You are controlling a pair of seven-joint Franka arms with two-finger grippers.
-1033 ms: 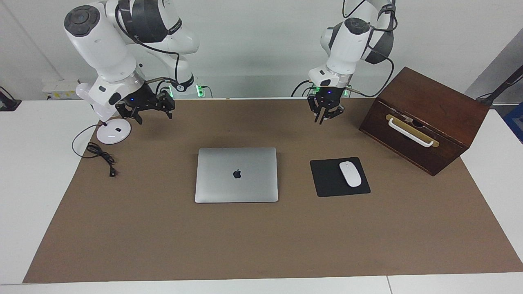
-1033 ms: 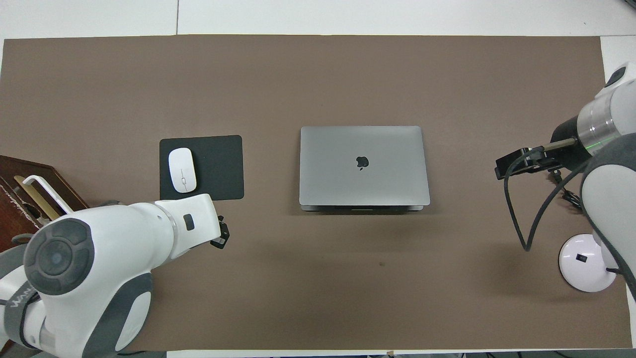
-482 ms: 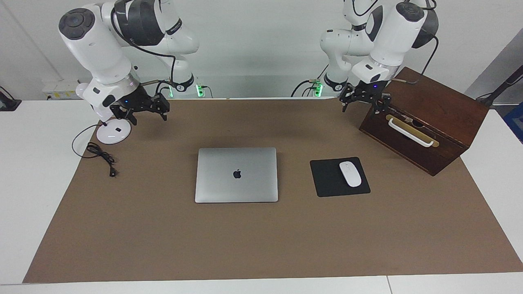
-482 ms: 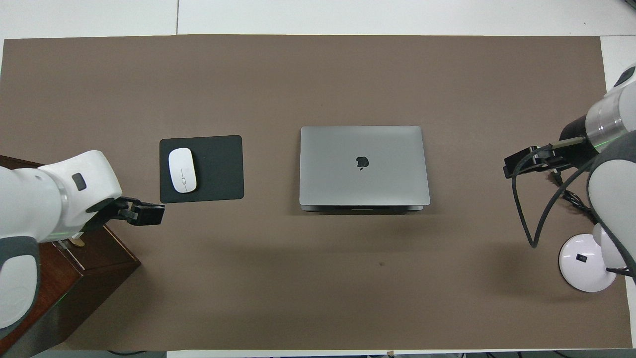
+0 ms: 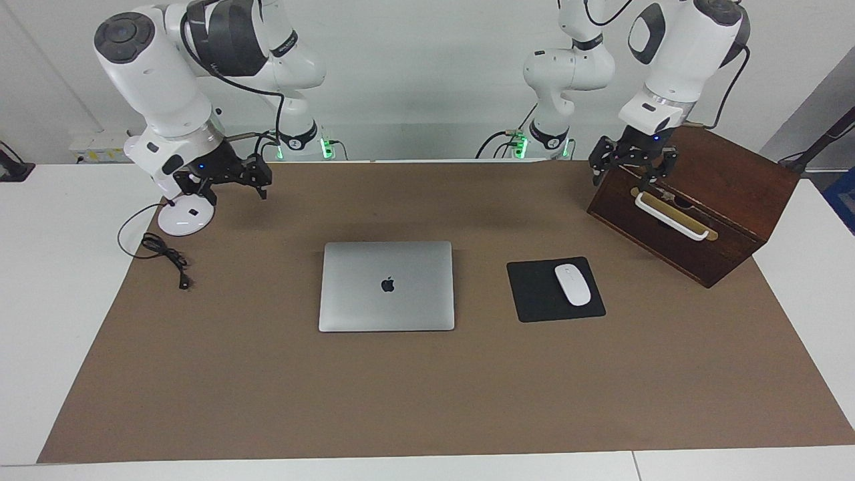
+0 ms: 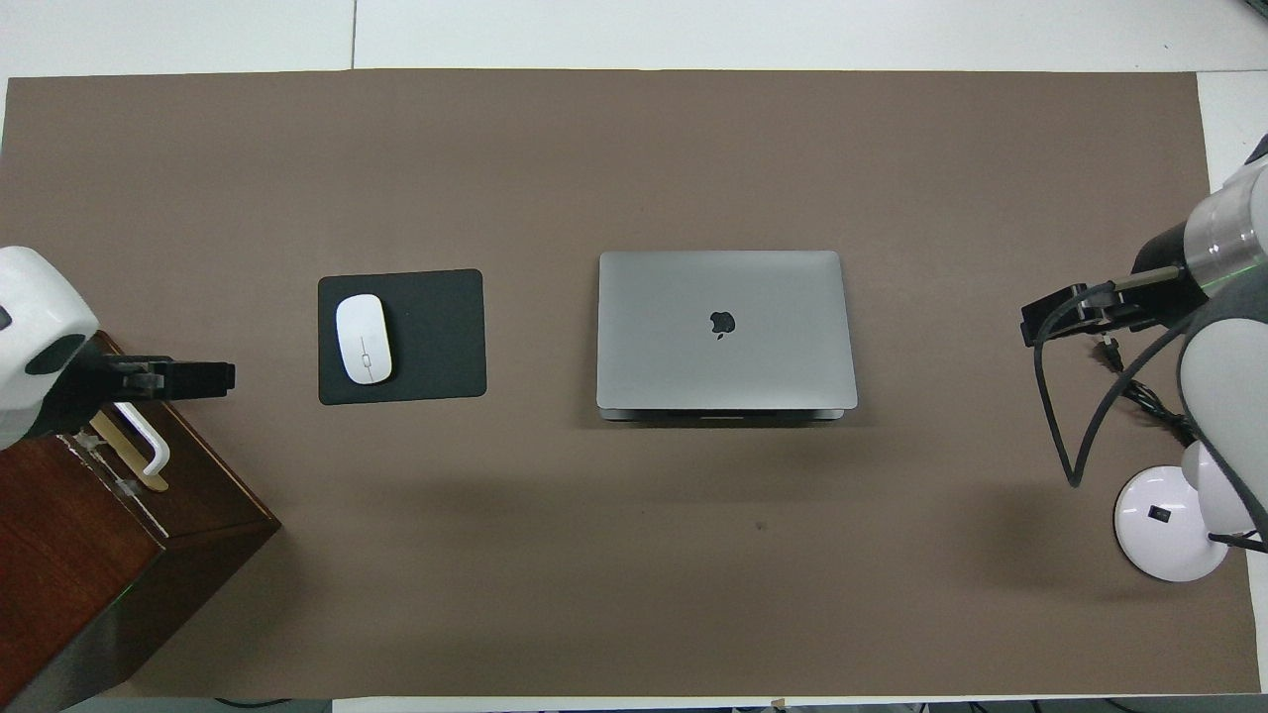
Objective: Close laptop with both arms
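my laptop (image 5: 387, 286) lies flat on the brown mat (image 5: 267, 401) in the middle of the table, lid down with the apple logo facing up, and from what shows here i judge the closing is done; nothing of the keyboard deck is visible in either view. what is left, as far as i can tell, is only for my arms to be clear of it, and both are well apart from the laptop. my left gripper (image 5: 631, 164) hangs over the wooden box (image 5: 708, 200) at the left arm's end of the table, above its white handle, fingers spread and holding nothing. my right gripper (image 5: 230, 180) hovers beside the small white lamp base (image 5: 186, 215) at the right arm's end, its fingers also parted and empty. the black mouse pad (image 5: 534, 294) with the white mouse (image 5: 572, 284) sits beside the laptop, toward the left arm's end, untouched.
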